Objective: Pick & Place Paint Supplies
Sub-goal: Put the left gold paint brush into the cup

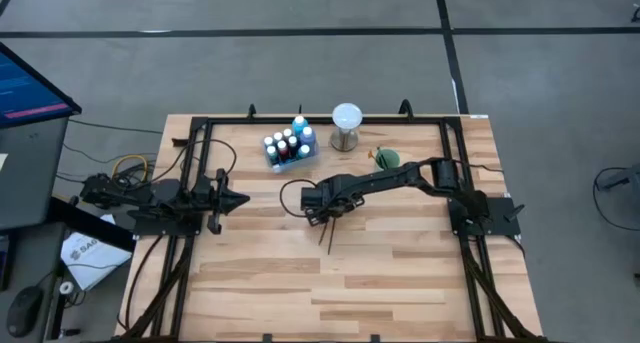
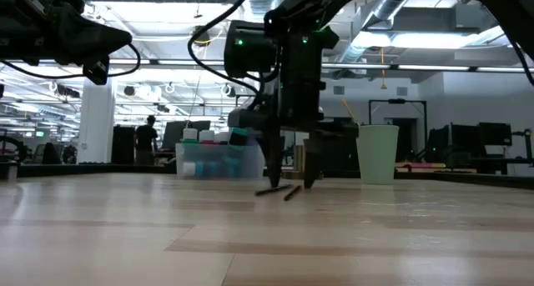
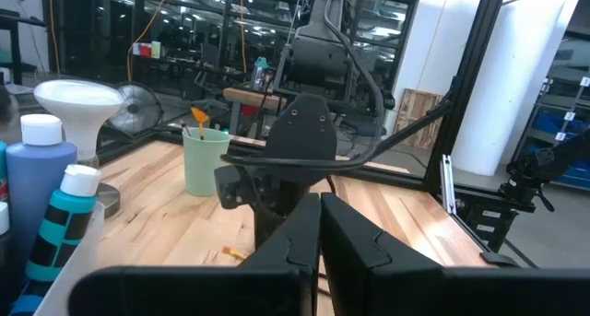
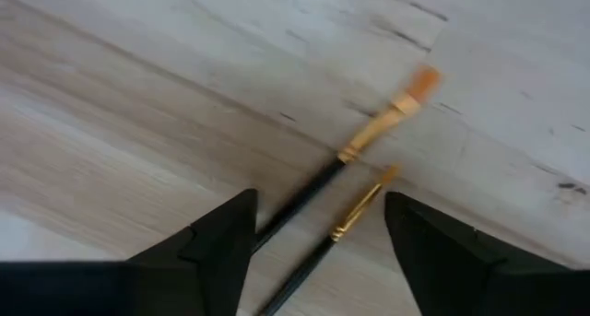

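Wooden table (image 1: 400,283), workshop beyond; right gripper (image 4: 318,251) poised over two brushes (image 4: 346,155).
Jaws wide, empty, straddling both handles near table centre; bottles (image 1: 288,146) at 12 o'clock; risk: pinching both brushes; left gripper (image 1: 238,200) parked at 9 o'clock, closed, empty.

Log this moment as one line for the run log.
right end effector: open, low over two brushes on table | left end effector: shut, idle at left | paint bottles: in bin | cup: holds a brush

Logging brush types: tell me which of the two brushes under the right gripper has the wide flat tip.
The longer brush, with broad orange bristles; the other brush ends in a fine point.
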Tool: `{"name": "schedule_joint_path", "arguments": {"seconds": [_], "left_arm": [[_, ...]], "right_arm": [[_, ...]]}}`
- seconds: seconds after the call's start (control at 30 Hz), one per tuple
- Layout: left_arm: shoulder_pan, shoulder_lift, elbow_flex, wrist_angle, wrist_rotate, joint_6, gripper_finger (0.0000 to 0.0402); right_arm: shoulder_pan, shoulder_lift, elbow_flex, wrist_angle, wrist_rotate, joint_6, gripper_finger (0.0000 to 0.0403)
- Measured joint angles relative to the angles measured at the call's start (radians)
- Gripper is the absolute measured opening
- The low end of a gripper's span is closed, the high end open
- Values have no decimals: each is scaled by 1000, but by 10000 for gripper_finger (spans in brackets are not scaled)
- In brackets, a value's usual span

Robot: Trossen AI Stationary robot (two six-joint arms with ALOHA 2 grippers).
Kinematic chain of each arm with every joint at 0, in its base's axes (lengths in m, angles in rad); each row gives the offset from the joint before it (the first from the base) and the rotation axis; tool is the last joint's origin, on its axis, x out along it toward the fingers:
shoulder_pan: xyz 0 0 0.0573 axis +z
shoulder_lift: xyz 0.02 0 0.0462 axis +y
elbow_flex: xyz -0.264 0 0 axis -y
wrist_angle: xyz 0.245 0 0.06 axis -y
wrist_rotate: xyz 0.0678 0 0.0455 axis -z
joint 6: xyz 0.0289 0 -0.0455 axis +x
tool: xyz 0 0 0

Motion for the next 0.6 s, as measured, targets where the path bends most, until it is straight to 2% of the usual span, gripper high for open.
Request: {"name": "schedule_joint_path", "arguments": {"seconds": [0.13,0.47,0.6], "left_arm": [[0,0,0,0,0,0,6],[0,0,0,0,0,0,6],[0,0,0,1,0,0,6]], "right_arm": [[0,6,1,-18,-5,2,192],[-10,-2,-4,-32,-15,-50,18],[-13,-25,-6,-29,0,-63,9]]}}
